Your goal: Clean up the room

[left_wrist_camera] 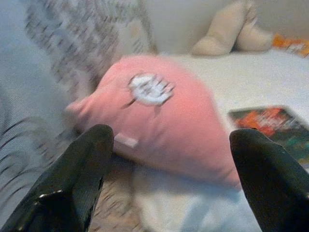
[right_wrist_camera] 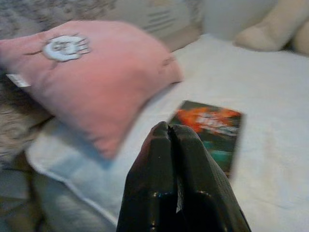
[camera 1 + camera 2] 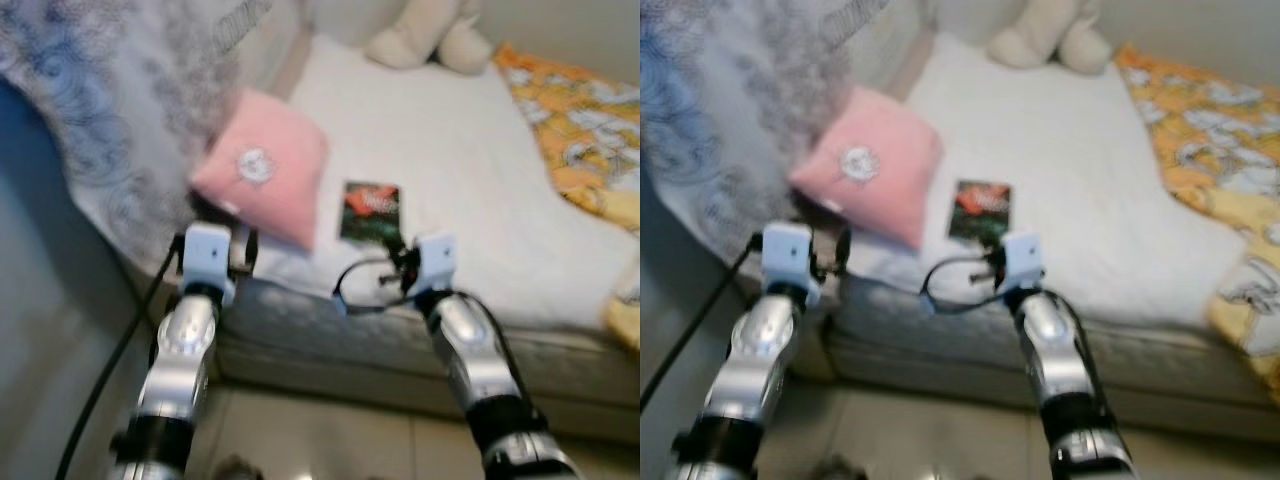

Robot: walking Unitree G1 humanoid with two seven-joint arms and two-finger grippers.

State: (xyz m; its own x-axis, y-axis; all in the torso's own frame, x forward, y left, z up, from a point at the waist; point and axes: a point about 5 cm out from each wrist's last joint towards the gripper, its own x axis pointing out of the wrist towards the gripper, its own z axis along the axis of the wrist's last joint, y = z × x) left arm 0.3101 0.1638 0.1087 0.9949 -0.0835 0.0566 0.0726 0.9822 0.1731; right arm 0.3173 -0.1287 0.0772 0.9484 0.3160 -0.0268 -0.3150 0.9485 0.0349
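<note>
pink pillow (image 3: pixel 265 172) and book (image 3: pixel 370 211) ahead; white sheet (image 3: pixel 450 140) beyond with plush toy at far end

— Where are the head cameras looking?
— Down over both arms at the square pink fabric pillow (image 3: pixel 262 178).
— And the wrist cameras?
— Each is facing that pillow from close by, sharing the dark printed booklet (image 2: pixel 212 130) beside it.
</note>
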